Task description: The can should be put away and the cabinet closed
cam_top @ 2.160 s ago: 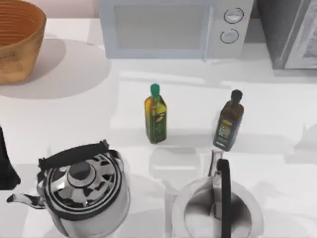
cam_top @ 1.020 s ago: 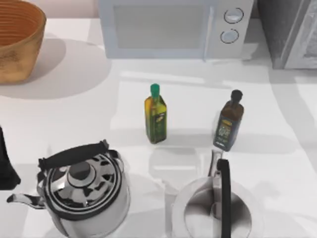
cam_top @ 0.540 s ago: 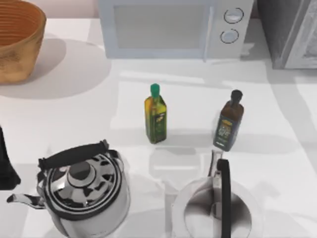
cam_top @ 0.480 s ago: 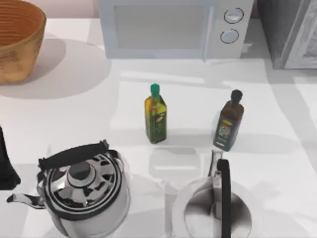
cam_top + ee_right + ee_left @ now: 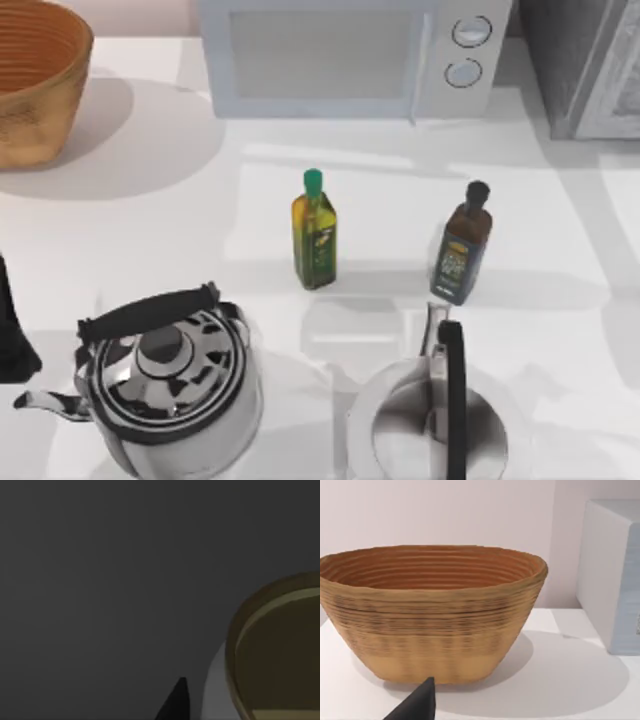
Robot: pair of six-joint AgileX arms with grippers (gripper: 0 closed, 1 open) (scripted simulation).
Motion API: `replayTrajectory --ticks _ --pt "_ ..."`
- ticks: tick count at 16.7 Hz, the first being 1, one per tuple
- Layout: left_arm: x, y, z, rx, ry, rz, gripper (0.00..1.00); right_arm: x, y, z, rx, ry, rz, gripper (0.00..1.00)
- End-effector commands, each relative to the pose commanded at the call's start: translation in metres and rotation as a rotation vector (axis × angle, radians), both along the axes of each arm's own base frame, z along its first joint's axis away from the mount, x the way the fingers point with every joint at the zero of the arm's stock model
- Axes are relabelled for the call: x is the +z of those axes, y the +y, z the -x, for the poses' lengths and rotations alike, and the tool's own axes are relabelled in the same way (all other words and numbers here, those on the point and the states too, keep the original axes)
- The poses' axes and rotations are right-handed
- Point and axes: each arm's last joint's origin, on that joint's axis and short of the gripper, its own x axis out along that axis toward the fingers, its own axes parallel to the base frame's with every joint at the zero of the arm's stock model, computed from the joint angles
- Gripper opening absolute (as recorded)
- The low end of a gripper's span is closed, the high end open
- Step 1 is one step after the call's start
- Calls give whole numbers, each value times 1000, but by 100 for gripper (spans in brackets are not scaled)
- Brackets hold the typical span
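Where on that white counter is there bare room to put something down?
Judging from the top view: a wide bare patch between the basket, the microwave and the green-capped bottle; another right of the dark bottle. The front is crowded by the steel kettle and the second kettle.

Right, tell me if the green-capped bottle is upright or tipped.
Upright. In the top view the green-capped bottle stands on its base on the table, cap uppermost, apart from the dark bottle.
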Motion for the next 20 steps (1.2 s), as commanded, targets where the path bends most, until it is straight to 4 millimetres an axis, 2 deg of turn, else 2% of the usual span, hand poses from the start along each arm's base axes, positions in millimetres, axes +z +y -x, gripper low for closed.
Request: replayTrajectory --ticks 3,6,12,20 --pt "0 0 0 0 0 0 100 -3 -3 -25 -1 -6 -1 0" --pt "0 0 0 0 0 0 100 -9 -5 -41 -2 -3 0 0" --pt "0 0 0 0 0 0 100 -11 -6 -44 -2 -2 0 0" --pt "0 0 0 0 0 0 100 -11 -6 -44 -2 -2 0 60"
